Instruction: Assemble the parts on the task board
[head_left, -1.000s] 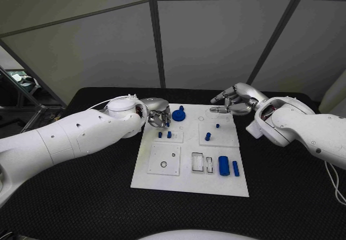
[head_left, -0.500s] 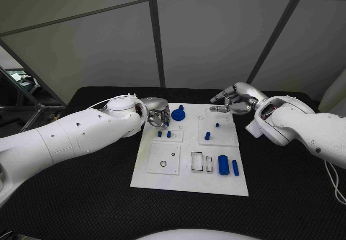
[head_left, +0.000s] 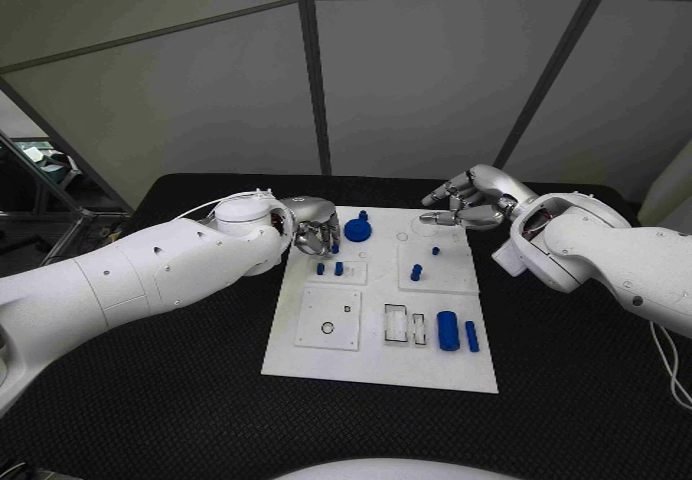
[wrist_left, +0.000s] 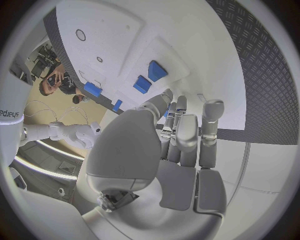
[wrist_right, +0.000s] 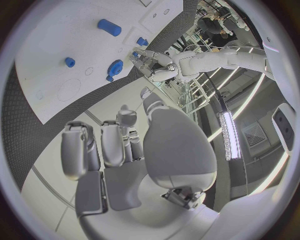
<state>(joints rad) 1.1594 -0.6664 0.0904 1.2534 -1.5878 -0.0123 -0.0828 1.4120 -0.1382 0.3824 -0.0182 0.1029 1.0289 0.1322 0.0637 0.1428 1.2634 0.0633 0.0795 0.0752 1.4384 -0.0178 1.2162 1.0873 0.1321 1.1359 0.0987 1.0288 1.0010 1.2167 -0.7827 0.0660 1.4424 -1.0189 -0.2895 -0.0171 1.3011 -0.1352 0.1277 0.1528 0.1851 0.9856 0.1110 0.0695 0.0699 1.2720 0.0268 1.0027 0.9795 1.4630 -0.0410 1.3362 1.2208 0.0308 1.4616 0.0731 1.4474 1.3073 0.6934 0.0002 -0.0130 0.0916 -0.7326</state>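
Observation:
The white task board (head_left: 329, 352) lies mid-table. On it I see a round blue part (head_left: 356, 230) at the far edge, two small blue pegs (head_left: 329, 268), another peg (head_left: 415, 271), and a blue cylinder (head_left: 447, 331) beside a thin blue bar (head_left: 472, 336). My left hand (head_left: 315, 235) hovers at the board's far left corner, just left of the round part, fingers pointing down and holding a small blue peg; its fingers (wrist_left: 187, 135) lie close together over the board (wrist_left: 125, 30). My right hand (head_left: 464, 208) hangs above the far right corner, fingers loosely bent (wrist_right: 103, 145), with nothing in them.
The board holds raised white plates with round holes (head_left: 327, 328) and rectangular slots (head_left: 395, 324). Black matting (head_left: 173, 380) surrounds the board on all sides. Grey wall panels (head_left: 404, 90) stand behind the table.

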